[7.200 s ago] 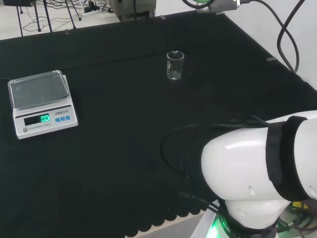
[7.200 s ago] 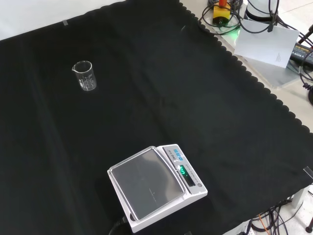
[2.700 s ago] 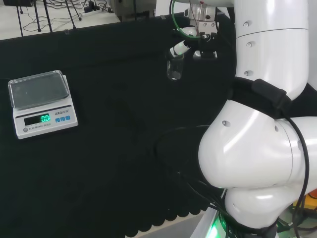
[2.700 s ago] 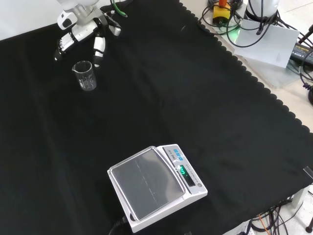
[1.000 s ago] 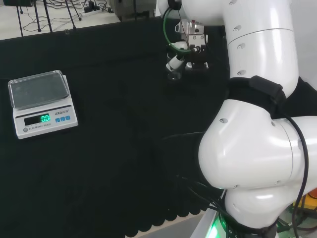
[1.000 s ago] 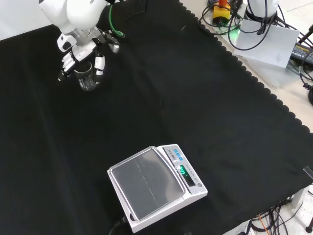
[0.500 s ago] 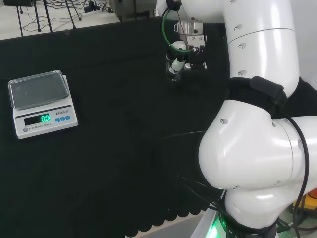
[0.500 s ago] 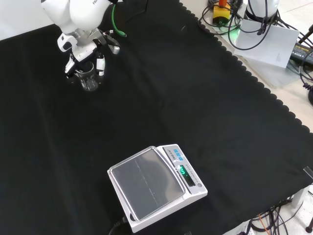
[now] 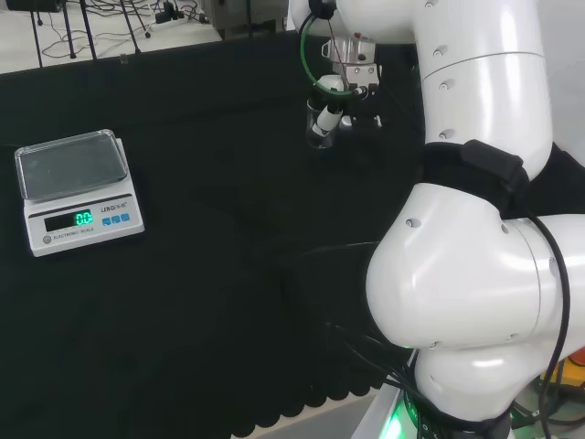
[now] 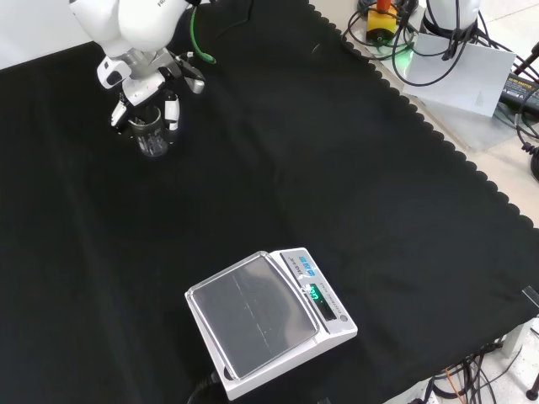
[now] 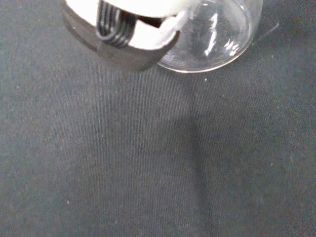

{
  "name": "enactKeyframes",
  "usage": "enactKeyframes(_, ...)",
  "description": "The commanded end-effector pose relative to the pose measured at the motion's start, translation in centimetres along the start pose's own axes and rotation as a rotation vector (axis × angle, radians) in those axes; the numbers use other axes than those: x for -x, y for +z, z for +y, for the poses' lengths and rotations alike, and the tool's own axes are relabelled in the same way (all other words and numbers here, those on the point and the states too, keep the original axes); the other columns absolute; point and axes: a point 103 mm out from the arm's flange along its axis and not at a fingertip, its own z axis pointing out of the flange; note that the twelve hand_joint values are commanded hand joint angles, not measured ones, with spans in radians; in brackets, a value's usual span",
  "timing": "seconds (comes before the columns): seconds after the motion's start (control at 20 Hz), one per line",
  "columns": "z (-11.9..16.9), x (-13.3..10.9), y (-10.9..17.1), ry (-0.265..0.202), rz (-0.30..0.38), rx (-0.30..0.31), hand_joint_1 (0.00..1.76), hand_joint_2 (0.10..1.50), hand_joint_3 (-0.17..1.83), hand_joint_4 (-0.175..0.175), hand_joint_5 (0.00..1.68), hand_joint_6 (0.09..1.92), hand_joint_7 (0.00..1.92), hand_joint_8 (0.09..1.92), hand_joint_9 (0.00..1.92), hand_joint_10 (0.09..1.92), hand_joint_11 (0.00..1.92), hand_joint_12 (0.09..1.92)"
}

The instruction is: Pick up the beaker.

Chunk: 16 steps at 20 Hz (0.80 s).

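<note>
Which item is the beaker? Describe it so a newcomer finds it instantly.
Start at the black cloth covering the bench; in the front view the white scale sits near the bottom. Go to the upper left, where the robot hand closes around a small vessel. That beaker is the clear glass piece there, unlike the opaque scale.

We see the worktop (image 10: pixel 354 168) draped in black cloth with a scalloped hem, pale floor (image 9: pixel 55 41) beyond it, and cables (image 10: pixel 505 93) strewn there.
</note>
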Motion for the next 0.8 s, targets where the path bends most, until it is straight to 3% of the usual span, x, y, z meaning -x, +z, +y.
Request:
enactKeyframes(0.05,0.0,0.1,0.3,-0.005,0.007,0.003,1.07,1.07,0.47,-0.153,0.58,1.6,0.47,1.49,0.75,1.35,0.89,1.18)
enactKeyframes(0.25,-0.5,-0.3,-1.2,-0.015,-0.002,0.017,1.04,1.16,0.34,-0.175,0.61,1.59,0.48,1.51,0.76,1.37,0.89,1.18)
enactKeyframes(0.8,-3.2,-1.7,-8.4,-0.032,-0.032,0.089,1.04,1.17,0.33,-0.175,0.61,1.6,0.49,1.53,0.78,1.39,0.9,1.18)
